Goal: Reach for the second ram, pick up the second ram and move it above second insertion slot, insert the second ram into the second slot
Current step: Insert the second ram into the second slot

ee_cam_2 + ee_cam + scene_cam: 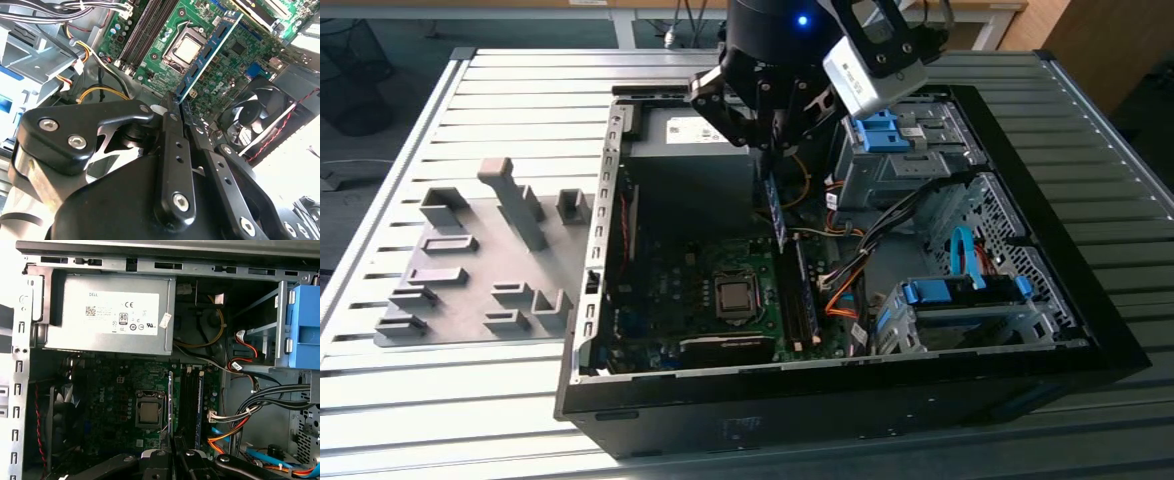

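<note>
My gripper (770, 160) hangs over the open computer case (1067, 330) and is shut on the second ram (777, 215), a thin blue-green stick with dark chips. The stick points down toward the motherboard (680, 290), its lower end above the board. In the second wrist view the ram (210, 50) runs out from between the black fingers (170, 120) over the processor socket (187, 47). In the first wrist view it shows edge-on (171, 405), between the socket (149, 412) and the long dark memory slots (189, 400). The slots (805, 300) lie slightly toward the exterior view's right of the stick.
A grey power supply (110, 315) fills the case's far end. A black fan (260, 110) sits beside the board. Blue drive brackets (958, 290) and orange and black cables (847, 290) crowd the exterior view's right. A grey fixture plate with blocks (480, 270) lies left of the case.
</note>
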Controlling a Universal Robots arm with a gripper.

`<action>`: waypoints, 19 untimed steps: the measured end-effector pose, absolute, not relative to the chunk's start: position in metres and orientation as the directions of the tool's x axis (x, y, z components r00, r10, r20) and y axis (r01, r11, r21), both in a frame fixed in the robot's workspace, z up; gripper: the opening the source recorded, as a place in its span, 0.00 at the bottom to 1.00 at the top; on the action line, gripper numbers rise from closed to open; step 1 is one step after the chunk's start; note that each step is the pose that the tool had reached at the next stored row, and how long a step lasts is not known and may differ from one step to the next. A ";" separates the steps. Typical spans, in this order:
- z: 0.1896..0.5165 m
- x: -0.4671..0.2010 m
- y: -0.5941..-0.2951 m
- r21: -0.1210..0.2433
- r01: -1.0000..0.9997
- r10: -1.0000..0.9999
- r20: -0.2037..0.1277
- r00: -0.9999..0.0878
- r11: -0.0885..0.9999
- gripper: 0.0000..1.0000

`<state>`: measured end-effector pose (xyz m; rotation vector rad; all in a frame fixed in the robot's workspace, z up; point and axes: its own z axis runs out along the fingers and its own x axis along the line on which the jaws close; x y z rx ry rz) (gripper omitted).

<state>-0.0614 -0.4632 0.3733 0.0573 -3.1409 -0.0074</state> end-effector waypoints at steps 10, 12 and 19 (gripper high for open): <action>0.367 -0.060 -0.464 0.005 -0.036 -0.036 0.000 -0.999 0.999 0.14; 0.365 -0.060 -0.464 0.005 -0.036 -0.036 0.000 -0.999 0.999 0.14; 0.354 -0.059 -0.465 0.005 -0.036 -0.036 0.000 -0.999 0.999 0.14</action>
